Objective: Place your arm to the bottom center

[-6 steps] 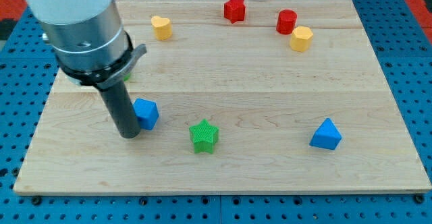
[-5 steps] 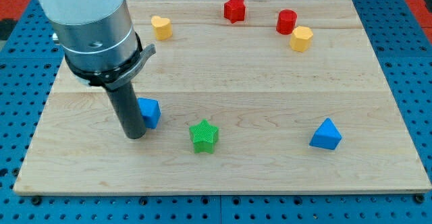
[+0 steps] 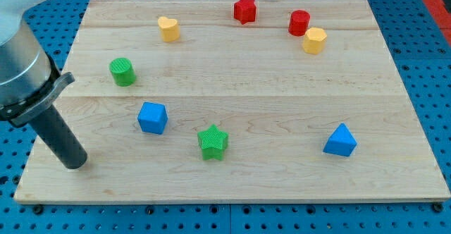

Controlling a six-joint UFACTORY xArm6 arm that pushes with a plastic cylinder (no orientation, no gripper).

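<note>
My tip has swung away from the blue cube, now well to its lower left near the board's corner, gripperless, pushing nothing, so bottom centre looks farther off.

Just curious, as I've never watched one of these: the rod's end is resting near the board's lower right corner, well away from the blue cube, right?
Not quite. In the camera view my tip sits near the board's lower left corner, not the right. It is indeed apart from the blue cube, which lies up and to the view's right.
</note>
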